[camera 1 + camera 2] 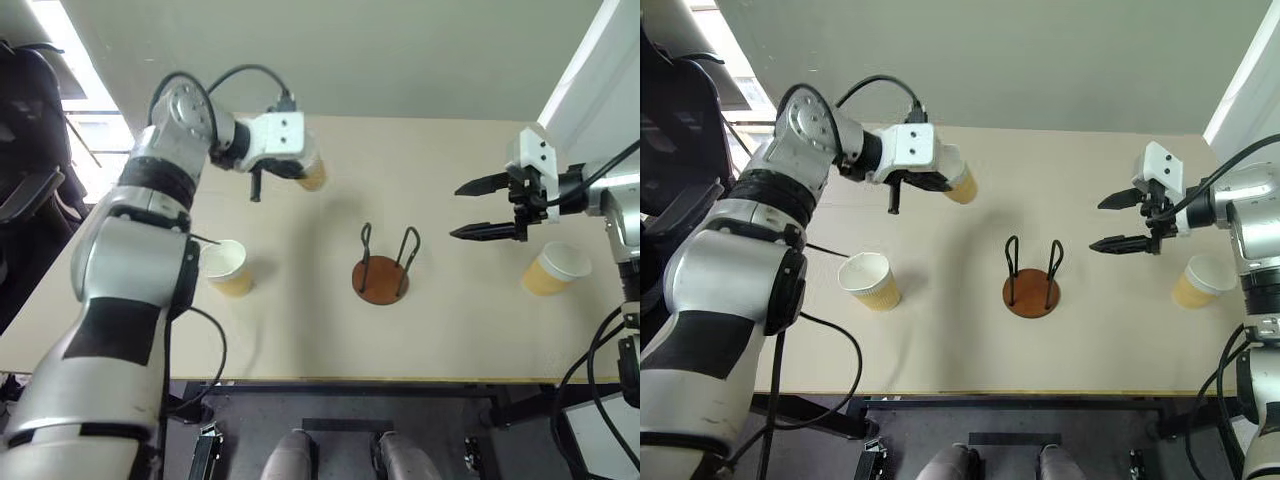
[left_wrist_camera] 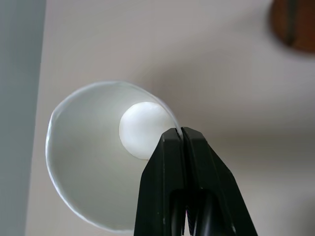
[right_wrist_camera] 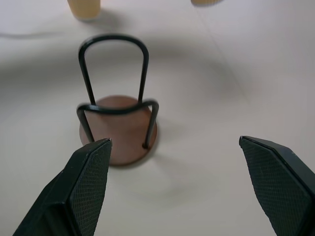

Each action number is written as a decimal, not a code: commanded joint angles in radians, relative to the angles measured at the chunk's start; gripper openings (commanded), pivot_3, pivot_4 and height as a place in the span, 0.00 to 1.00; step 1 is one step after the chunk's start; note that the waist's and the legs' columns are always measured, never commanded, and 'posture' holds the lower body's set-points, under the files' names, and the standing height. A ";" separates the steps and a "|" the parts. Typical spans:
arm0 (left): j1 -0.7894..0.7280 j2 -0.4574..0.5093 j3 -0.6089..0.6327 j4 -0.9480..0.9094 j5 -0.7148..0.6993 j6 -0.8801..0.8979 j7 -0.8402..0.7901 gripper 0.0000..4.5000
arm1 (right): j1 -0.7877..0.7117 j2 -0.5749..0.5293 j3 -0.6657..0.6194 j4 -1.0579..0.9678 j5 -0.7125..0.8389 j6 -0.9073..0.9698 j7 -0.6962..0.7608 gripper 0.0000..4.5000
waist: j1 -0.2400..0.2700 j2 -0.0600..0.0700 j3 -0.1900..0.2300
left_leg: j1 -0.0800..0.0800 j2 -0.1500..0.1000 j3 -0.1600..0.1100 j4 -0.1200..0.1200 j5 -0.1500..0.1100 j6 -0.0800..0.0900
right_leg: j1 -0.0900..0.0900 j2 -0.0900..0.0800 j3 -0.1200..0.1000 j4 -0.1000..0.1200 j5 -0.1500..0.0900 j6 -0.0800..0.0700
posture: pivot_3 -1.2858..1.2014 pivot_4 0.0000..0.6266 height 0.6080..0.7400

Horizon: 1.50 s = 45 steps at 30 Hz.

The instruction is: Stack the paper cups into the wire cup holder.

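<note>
The left claw (image 2: 183, 135) is closed on the rim of a paper cup (image 1: 312, 174), pinching the cup's wall between its two black fingers. In the head views most of that held cup is hidden behind the white wrist housing; only its yellow-orange lower body pokes out, so it seems to lie tilted, base pointing away from the arm, down and to the right, and appears lifted clear of the surface. The left wrist view looks straight down its long axis into the white inside.

A second cup (image 1: 228, 267) stands upright, mouth up, near the worktop's left edge, partly overlapped by the left arm. A third cup (image 1: 556, 268) stands at the right, leaning slightly in the view.

The wire cup holder (image 1: 384, 266) sits between them at mid-worktop, its two loops upright on the brown disc base, holding no cup.

The right claw (image 1: 487, 208) hovers to the holder's right with fingers spread wide, gripping nothing.
</note>
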 commanded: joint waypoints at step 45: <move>-0.127 -0.031 -0.635 -0.237 -0.723 0.145 -0.234 0.00 | -0.074 -0.220 -0.001 -0.068 0.052 0.033 0.145 0.95 | 0.014 0.001 0.000 | -0.001 0.001 0.004 0.014 -0.004 0.006 | 0.006 0.001 0.001 0.000 0.002 0.008 | 0.52 0.24 1.00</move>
